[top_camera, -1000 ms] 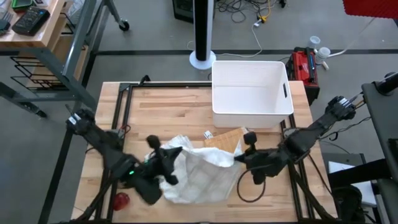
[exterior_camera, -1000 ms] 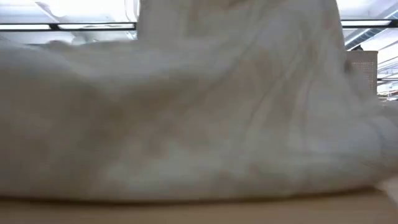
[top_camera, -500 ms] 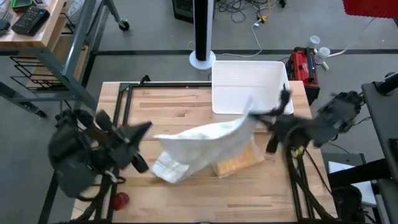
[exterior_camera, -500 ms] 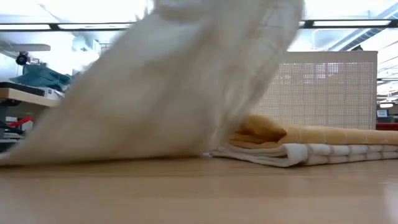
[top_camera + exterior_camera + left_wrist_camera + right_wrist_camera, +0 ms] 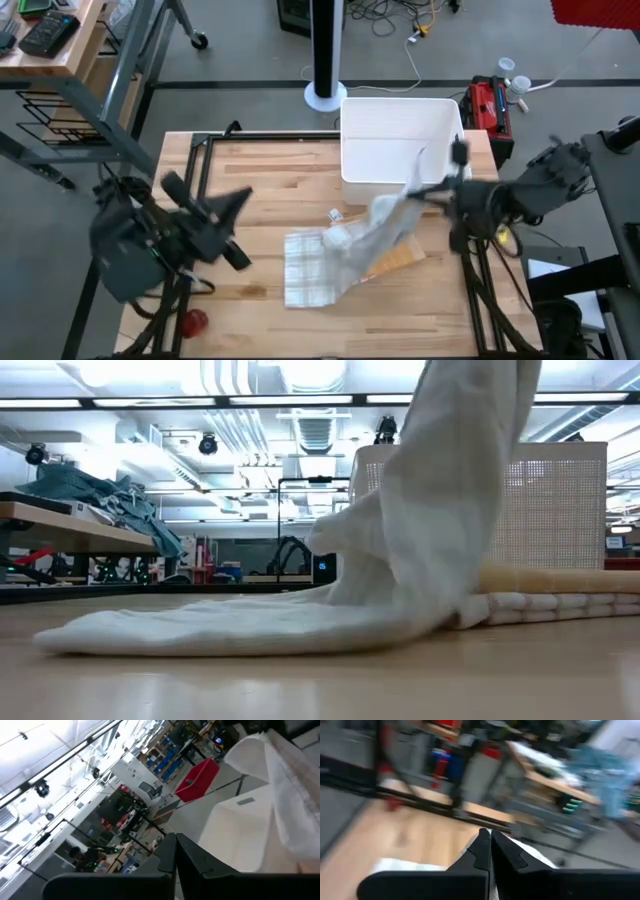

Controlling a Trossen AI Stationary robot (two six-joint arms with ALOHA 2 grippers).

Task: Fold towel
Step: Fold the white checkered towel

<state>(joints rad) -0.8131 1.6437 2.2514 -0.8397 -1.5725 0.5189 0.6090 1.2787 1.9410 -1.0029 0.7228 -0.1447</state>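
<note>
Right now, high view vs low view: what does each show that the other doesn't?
Only the high view shows both arms: the left gripper shut and clear of the cloth, the right gripper shut on the white towel. Only the low view shows the room beyond the table. Both show the towel draped up from the table and the folded tan towel under it.

No legible text, label, brand or number anywhere
</note>
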